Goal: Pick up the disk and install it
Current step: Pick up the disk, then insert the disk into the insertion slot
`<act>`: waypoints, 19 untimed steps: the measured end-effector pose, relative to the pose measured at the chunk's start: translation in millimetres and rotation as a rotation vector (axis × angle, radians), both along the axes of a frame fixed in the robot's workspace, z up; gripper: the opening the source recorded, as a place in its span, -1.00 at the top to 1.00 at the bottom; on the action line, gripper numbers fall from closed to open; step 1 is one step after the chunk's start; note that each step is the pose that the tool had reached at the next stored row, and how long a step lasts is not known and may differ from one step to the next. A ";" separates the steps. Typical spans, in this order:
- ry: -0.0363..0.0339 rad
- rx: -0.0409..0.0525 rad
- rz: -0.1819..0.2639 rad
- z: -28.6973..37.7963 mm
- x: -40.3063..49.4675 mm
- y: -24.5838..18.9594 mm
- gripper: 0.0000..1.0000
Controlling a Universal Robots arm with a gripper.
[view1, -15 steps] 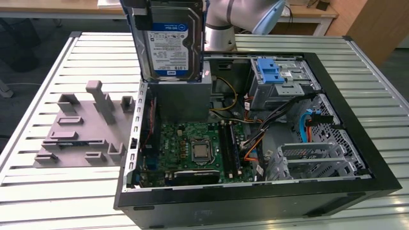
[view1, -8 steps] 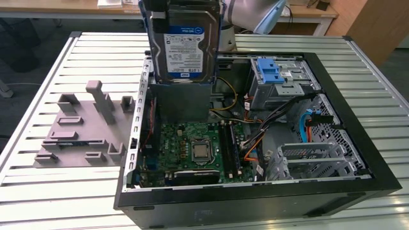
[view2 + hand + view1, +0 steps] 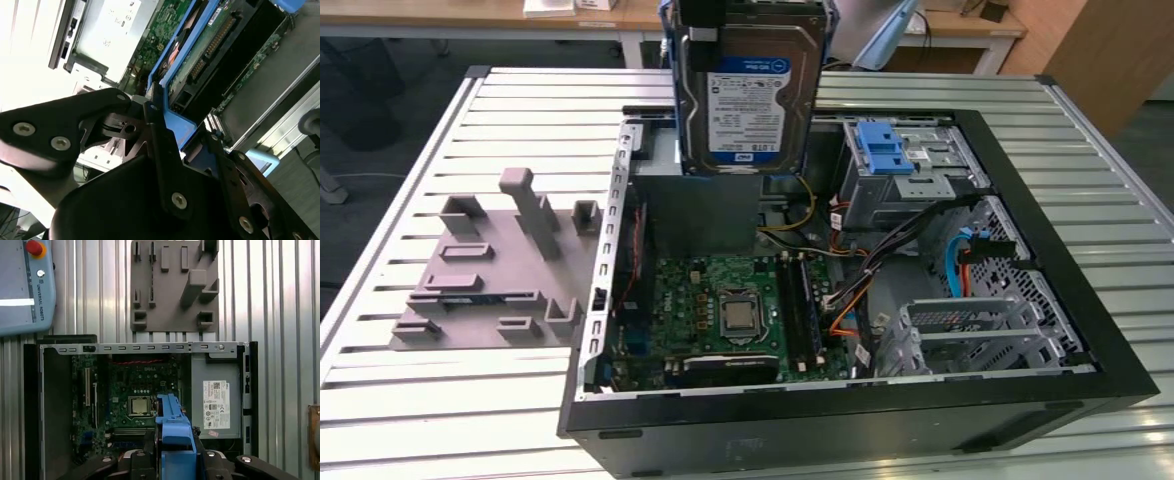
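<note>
Exterior view: the disk's (image 3: pixel 750 90) top is cut off by the picture's upper edge, and the disk hides the part of the case (image 3: pixel 854 420) behind it. Fine label print is too small to read. First wrist view: disk edge-on, faces hidden; gripper (image 3: pixel 175 457) and pendant (image 3: pixel 20 290) are cut off by picture edges. Second wrist view: the gripper body covers the disk's near end.

A workshop-like lab: slatted metal bench (image 3: pixel 440 400), opened computer case (image 3: pixel 854 425) (desks (image 3: pixel 480 15) behind).
</note>
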State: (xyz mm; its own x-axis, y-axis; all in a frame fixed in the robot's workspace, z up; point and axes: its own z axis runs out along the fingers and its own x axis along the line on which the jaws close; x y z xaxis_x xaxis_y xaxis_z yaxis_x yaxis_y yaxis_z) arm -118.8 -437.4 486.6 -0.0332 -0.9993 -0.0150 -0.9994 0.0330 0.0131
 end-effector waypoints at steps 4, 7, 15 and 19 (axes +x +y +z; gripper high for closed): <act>-0.0003 -0.0002 0.000 -0.6 11.1 0.0 0.27; -0.0005 -0.0007 0.000 -0.9 16.9 0.0 0.27; -0.0008 -0.0008 0.000 -1.2 22.4 0.0 0.27; -0.0008 -0.0008 0.000 -1.2 22.5 0.0 0.27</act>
